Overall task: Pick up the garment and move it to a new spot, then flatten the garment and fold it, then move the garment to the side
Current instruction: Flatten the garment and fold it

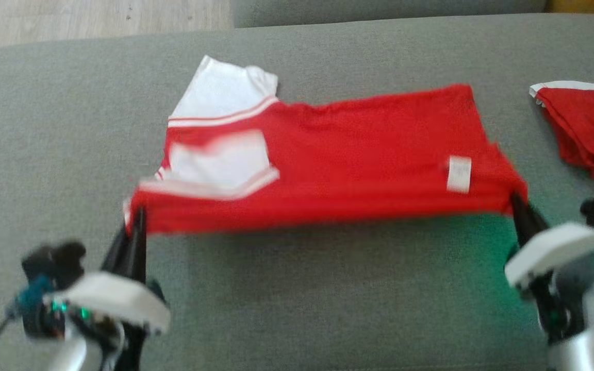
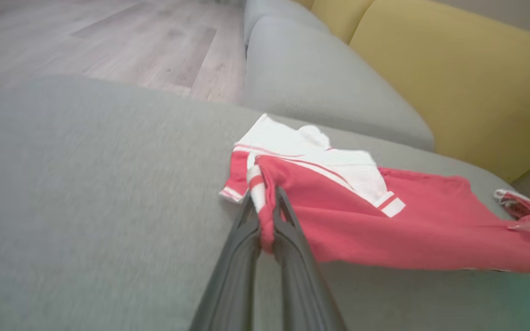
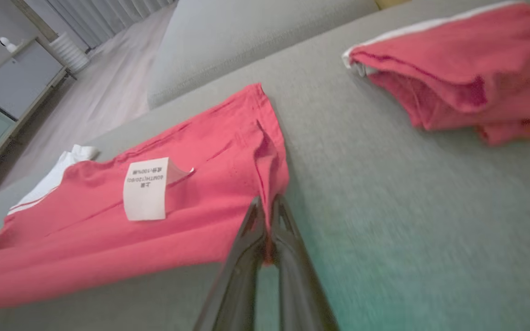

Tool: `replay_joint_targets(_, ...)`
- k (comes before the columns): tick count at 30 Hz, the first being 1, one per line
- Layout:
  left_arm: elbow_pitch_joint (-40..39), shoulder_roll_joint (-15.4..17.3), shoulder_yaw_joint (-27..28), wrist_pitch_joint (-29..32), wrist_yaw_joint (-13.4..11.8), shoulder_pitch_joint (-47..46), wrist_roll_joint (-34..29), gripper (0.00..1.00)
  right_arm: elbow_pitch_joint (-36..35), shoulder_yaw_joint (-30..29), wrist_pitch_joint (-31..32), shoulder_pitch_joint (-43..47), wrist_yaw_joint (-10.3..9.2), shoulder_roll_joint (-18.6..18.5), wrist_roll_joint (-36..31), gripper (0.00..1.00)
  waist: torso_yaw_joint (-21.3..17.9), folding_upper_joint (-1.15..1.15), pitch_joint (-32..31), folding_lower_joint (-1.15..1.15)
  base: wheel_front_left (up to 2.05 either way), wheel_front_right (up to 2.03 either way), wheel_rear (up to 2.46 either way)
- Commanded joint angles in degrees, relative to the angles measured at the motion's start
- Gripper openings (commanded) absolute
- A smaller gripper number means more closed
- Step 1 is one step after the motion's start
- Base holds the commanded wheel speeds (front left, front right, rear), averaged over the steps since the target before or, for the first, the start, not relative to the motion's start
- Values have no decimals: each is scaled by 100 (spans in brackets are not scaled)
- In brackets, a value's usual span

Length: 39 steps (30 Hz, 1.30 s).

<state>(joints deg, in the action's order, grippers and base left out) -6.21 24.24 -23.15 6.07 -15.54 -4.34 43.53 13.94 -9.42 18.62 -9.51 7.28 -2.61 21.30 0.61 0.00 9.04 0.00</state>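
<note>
The garment (image 1: 338, 159) is a red shirt with white sleeves and a white care label, stretched across the grey cushion (image 1: 297, 299). Its near edge hangs lifted between my two grippers. My left gripper (image 1: 136, 216) is shut on the near left corner by the collar; the left wrist view shows the garment (image 2: 384, 225) pinched at my left gripper (image 2: 265, 202). My right gripper (image 1: 514, 202) is shut on the near right corner; in the right wrist view the red hem of the garment (image 3: 191, 197) is caught between the fingers of my right gripper (image 3: 267, 207).
A second red garment (image 1: 586, 129) with white trim lies folded at the right edge of the cushion, also seen as a red pile (image 3: 467, 78). Behind are another grey cushion (image 2: 320, 78), a yellow backrest (image 2: 453, 78) and wooden floor (image 2: 108, 37).
</note>
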Motion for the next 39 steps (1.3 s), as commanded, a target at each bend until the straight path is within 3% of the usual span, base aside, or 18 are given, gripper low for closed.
replay_joint_targets(1,-256,175,259,-26,-93,-18,7,0,-305,94,43,66,21,-27,52,0,1,0,-7,0,0,0,0)
replay_joint_targets(6,-347,34,213,-183,-240,696,137,0,-595,83,99,740,21,-27,162,0,-1,0,-40,0,0,0,0)
replay_joint_targets(10,-141,-96,160,-342,-192,972,225,0,-585,105,26,1029,21,-27,198,0,9,0,-64,0,0,0,0)
replay_joint_targets(11,-69,-111,150,-382,-177,992,220,0,-567,109,-1,1074,21,-27,182,15,11,0,-73,0,0,0,0)
replay_joint_targets(12,7,-118,138,-413,-164,998,208,15,-551,117,-25,1112,21,-27,160,43,11,0,-82,0,0,0,0)
replay_joint_targets(13,78,-124,129,-441,-137,994,205,42,-545,133,-45,1145,21,-27,145,92,11,0,-91,0,0,0,0)
replay_joint_targets(14,136,-122,120,-462,-109,980,198,85,-547,148,-63,1176,21,-27,142,100,8,0,-99,0,0,0,0)
replay_joint_targets(15,184,-108,116,-485,-76,950,182,100,-556,159,-80,1208,21,-27,146,100,4,0,-106,0,0,0,0)
replay_joint_targets(21,147,64,154,-490,-21,646,28,100,-733,77,-165,1320,21,-27,36,100,-39,0,-100,0,0,0,0)
replay_joint_targets(28,-239,705,285,-78,179,-738,-432,100,-1360,206,-252,968,21,-27,-182,100,-211,0,146,0,0,0,0)
replay_joint_targets(32,-179,1071,297,447,464,-1980,-629,100,-1656,471,-182,499,21,-27,-289,100,-396,0,424,0,0,0,0)
replay_joint_targets(39,854,1556,-88,1733,1182,-3697,-818,100,-1874,1064,-36,-488,21,-27,-433,100,-933,0,1065,0,0,0,0)
